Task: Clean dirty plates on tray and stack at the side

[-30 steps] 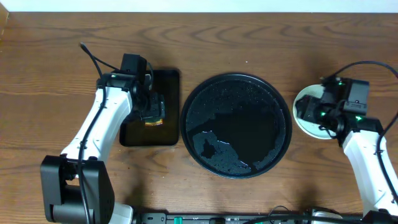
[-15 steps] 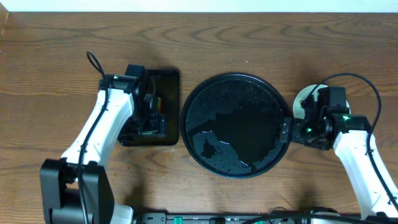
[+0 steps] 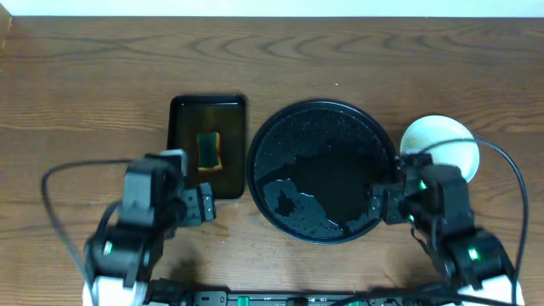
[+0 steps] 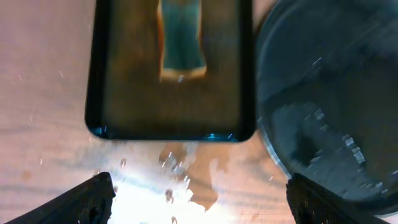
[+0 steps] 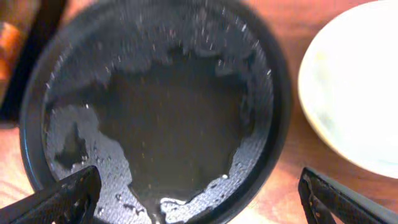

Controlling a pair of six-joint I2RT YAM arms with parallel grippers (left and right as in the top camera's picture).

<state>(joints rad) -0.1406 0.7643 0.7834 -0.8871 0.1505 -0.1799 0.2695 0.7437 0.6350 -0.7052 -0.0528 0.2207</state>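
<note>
Both end effectors (image 4: 199,190) (image 5: 199,180) back, wide open, empty

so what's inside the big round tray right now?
Only water droplets spread across the black tray, no plates. The right end effector covers a bit of its rim. A pale plate sits beside it; anything stacked under it is hidden.

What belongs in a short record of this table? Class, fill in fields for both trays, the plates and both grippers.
round tray: black, wet, no plate on it
plates: pale, on the tabletop right of the round tray; number cannot be told
rectangular tray: left of the round tray, holds a sponge
left gripper: open, empty, above the tabletop near the rectangular tray
right gripper: open, empty, above the round tray's right edge
</note>
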